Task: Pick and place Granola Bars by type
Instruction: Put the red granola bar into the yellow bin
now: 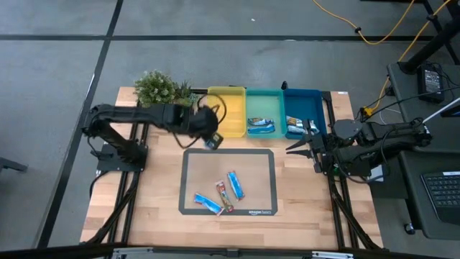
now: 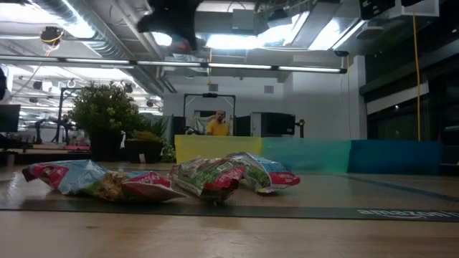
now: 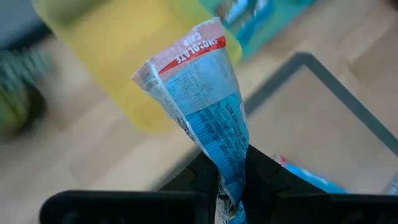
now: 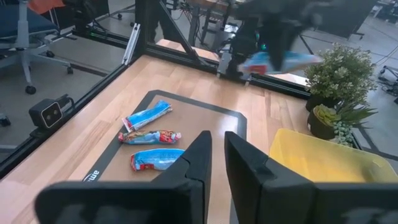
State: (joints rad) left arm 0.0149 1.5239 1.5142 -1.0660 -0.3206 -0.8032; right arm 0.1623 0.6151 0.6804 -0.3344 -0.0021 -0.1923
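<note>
My left gripper hangs over the mat's far left corner, just near of the yellow tray, shut on a blue bar with a red-and-white end. Three more bars lie flat on the grey mat: a blue one, a red-and-blue one and another blue one. Other bars sit in the teal tray and the blue tray. My right gripper waits by the mat's far right corner, its fingers a narrow gap apart and touching nothing. My left gripper pinches the blue bar between its two fingers at one end of the wrapper. The rest of the bar juts out past the fingertips, its red-and-white sealed end farthest off. The bar is lifted clear of the table.
The yellow, teal and blue trays stand side by side along the table's far edge. A potted plant stands at the far left corner, beside the yellow tray. Bare wood shows around the mat.
</note>
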